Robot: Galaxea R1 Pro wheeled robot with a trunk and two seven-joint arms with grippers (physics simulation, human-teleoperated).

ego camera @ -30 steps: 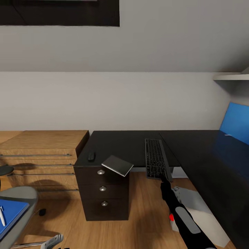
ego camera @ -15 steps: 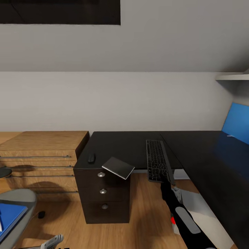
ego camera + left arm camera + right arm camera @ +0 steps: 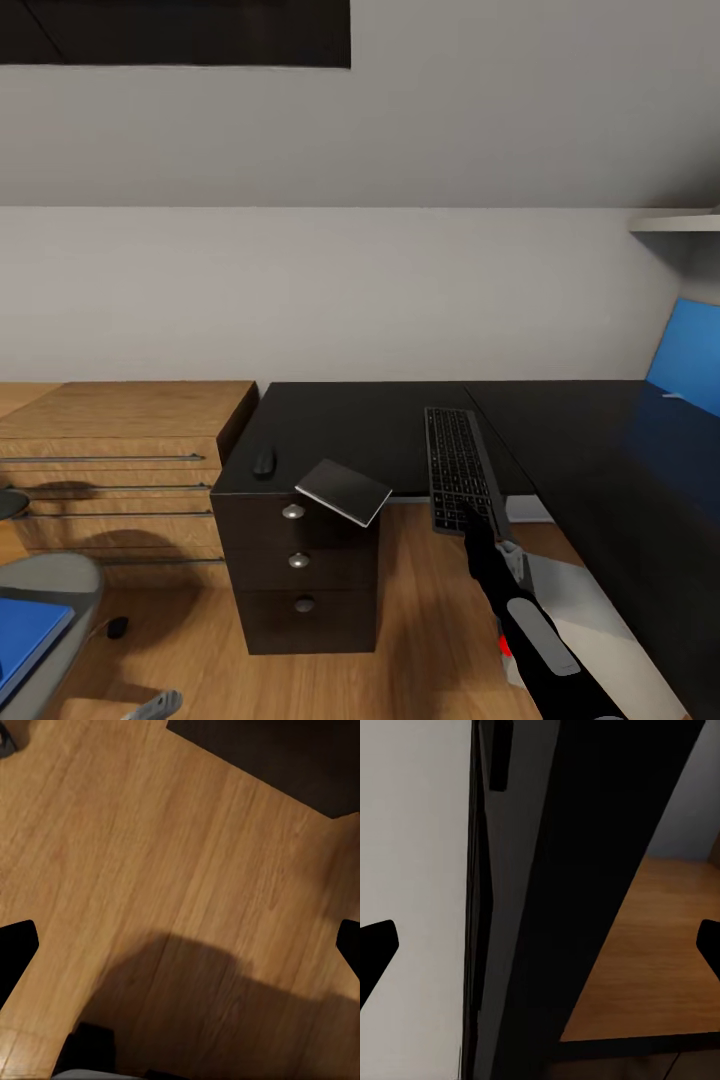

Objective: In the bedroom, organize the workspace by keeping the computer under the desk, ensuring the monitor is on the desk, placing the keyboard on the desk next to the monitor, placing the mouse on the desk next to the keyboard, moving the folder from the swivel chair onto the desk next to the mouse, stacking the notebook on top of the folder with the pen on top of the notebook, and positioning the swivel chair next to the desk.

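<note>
the black l-shaped table (image 3: 350, 420) stands against the grey sloped wall, with a wooden dresser (image 3: 110, 440) just beside its drawer unit (image 3: 300, 570). on the table top lie the mouse (image 3: 264, 462) near the corner above the drawers, the notebook (image 3: 343, 491) tilted and jutting over the front edge, and the keyboard (image 3: 460, 481) lying lengthwise with its near end overhanging the front edge.

the right arm (image 3: 525, 625) reaches up from below, and the right tool (image 3: 468, 522) sits at the near end of the keyboard; from the head view i cannot tell whether it grips it. in the right wrist view the fingertips (image 3: 376, 945) stand wide apart at the picture's edges, with a dark slab edge-on between them against a pale surface.

in the left wrist view the left tool's fingertips (image 3: 15, 945) are also spread wide, hanging over the light wood floor (image 3: 150, 855) with nothing between them.

the swivel chair (image 3: 50, 590) shows at the lower left corner, well apart from the table, with the blue folder (image 3: 25, 635) lying on its grey seat. the light grey computer (image 3: 590, 620) stands on the floor under the table, behind the right arm. the monitor with its blue screen stands on the table at the far right.
</note>
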